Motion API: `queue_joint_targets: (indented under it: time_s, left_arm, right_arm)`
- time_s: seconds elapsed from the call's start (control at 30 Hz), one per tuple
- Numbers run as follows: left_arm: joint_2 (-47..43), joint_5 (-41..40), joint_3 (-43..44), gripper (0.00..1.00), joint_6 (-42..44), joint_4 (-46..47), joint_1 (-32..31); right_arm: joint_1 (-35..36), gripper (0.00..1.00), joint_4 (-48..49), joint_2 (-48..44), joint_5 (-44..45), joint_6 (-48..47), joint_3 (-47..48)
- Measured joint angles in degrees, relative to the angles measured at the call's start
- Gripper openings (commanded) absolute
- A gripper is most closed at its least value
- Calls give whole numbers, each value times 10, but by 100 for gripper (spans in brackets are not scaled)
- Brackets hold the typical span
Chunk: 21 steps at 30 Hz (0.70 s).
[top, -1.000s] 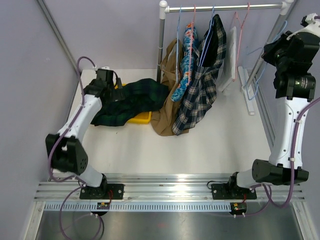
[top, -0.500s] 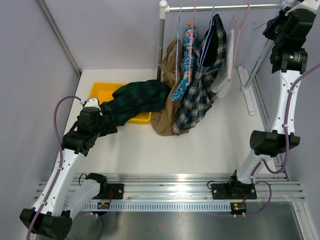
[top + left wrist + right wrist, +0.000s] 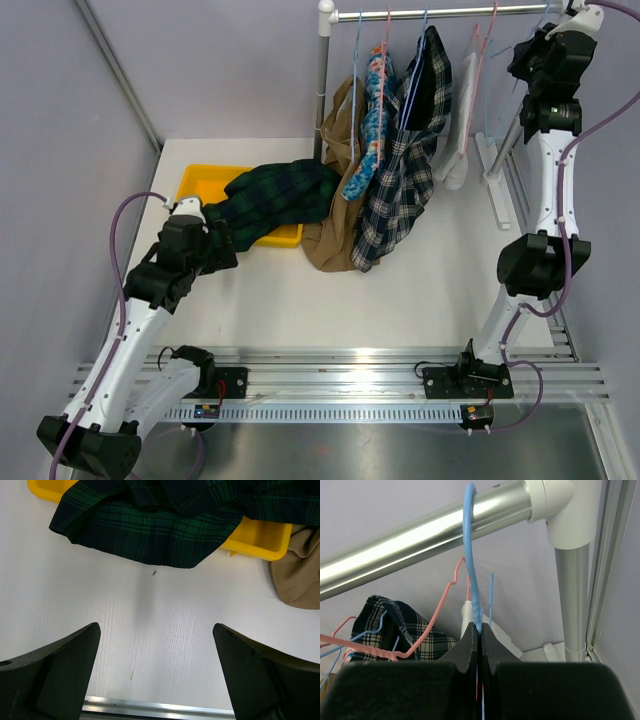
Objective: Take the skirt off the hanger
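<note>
The tan garment (image 3: 334,205) hangs by the rack post on a light-blue hanger (image 3: 356,75), its hem bunched on the table; one edge shows in the left wrist view (image 3: 296,575). My right gripper (image 3: 560,32) is high at the rail's right end. It is shut on the neck of another, bare light-blue hanger (image 3: 472,580) whose hook sits over the rail (image 3: 420,535). My left gripper (image 3: 220,248) is open and empty above the table, near the dark green tartan garment (image 3: 150,535); its fingers (image 3: 60,670) are wide apart.
The tartan garment (image 3: 280,195) lies over a yellow bin (image 3: 198,184). On the rail (image 3: 450,14) hang a blue floral garment (image 3: 375,110), a plaid shirt (image 3: 400,190) and a white garment (image 3: 458,130) on a pink hanger (image 3: 487,50). The rack post (image 3: 322,90) stands left of the tan garment.
My left arm pulled back from the bin toward the near side, leaving the tartan garment there. My right arm moved to the rail's right end with the bare blue hanger.
</note>
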Motion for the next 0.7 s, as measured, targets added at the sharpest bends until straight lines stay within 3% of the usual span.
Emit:
queue_joint_targets:
  time_s: [0.07,0.1,0.13,0.17,0.2,0.47,0.7]
  left_arm:
    - [1,0,0,99,0,0,-1]
    - [1,0,0,99,0,0,-2]
    - [1,0,0,99,0,0,-3]
    - [1,-1,0,99,0,0,-4]
    - [1,-2,0,99,0,0,-5]
    - [5,-12,0,99,0,-1,-23]
    - [5,-20,0,99,-2,-1,-37]
  right_arm:
    - [0,4,28,-20,2,1,-41]
    - [-1,20,36,-31,5,2,-59]
    - [-1,62,38,-42,9,5,-72]
    - [0,93,31,-50,13,9,-80]
    - [0,99,20,-58,21,8,-90]
    - [-1,99,-47,-115,79,7,-160]
    - [-1,99,-52,-233,38,25,-185]
